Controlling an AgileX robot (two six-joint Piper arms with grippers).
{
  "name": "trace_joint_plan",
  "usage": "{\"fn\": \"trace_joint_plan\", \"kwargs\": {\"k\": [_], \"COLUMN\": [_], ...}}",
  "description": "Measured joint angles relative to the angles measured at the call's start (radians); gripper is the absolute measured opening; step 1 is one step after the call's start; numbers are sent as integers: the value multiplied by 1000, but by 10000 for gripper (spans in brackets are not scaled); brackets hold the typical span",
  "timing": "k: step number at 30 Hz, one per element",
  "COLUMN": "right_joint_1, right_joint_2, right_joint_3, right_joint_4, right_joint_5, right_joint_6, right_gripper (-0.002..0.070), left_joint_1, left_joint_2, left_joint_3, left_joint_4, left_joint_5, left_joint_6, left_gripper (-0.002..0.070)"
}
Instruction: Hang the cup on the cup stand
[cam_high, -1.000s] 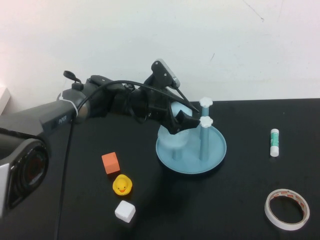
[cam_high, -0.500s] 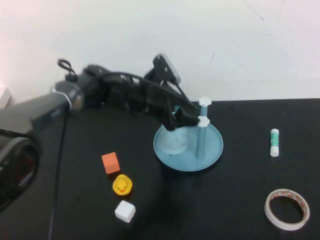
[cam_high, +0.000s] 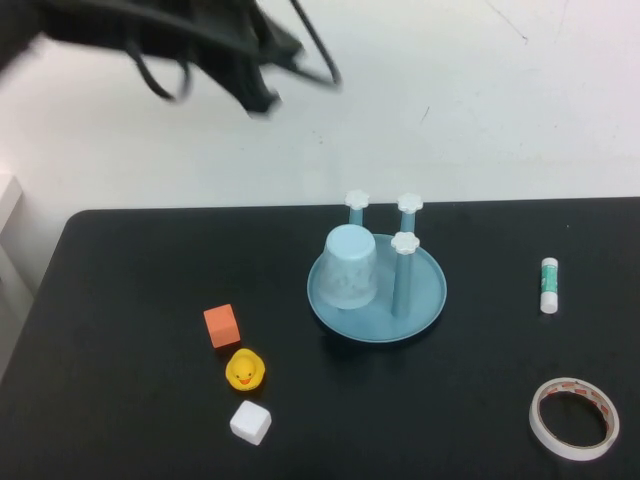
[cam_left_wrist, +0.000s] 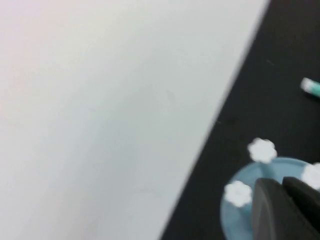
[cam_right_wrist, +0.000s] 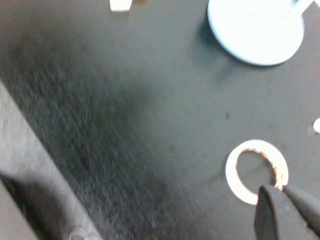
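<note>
The cup stand (cam_high: 377, 292), a round light blue dish with upright posts and white flower caps, sits near the middle of the black table (cam_high: 140, 400), and it is the largest thing of the task. The cup (cam_high: 349, 268) is upside down over the post on the stand's left side, with its rim down toward the dish, and nothing touches it, so I judge that the hanging itself is done. The step in hand is the retreat of the left arm, and to do it well the arm should go up and away without sweeping low over the caps, because the cup is light and a small knock could tip it or push the dish. The left gripper (cam_high: 262, 98) is high above the table's far edge, in front of the white wall, with its jaws shut and empty. The right gripper (cam_right_wrist: 292, 210) is out of the high view; in its own wrist view it hangs high over the table, with the tape roll (cam_right_wrist: 256, 170) in sight below, its jaws closed on nothing. The smaller things, an orange cube (cam_high: 222, 326), a yellow duck (cam_high: 244, 370), a white cube (cam_high: 250, 423) and a glue stick (cam_high: 548, 285), lie well apart from the stand and need no care.
</note>
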Motion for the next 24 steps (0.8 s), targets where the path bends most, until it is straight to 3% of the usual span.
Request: {"fn": "trace_joint_plan", "kwargs": {"k": [6,12,24], "right_joint_1": [0,0,0], "right_joint_2": [-176,-327,-385], "right_joint_3": [41,165,309], "right_joint_4": [-4,-4,5], "right_joint_5": [4,-15,-149], "right_joint_6": [-1,-1,-4], "right_gripper": [0,0,0], "left_joint_1": [0,0,0], "left_joint_2": [-238,-502,-960], "left_joint_3": [41,224,831], "left_joint_4": [207,400,465], "left_joint_5": [-36,-123,-422], "left_joint_6": [-253,-436,-519], "left_gripper": [0,0,0]}}
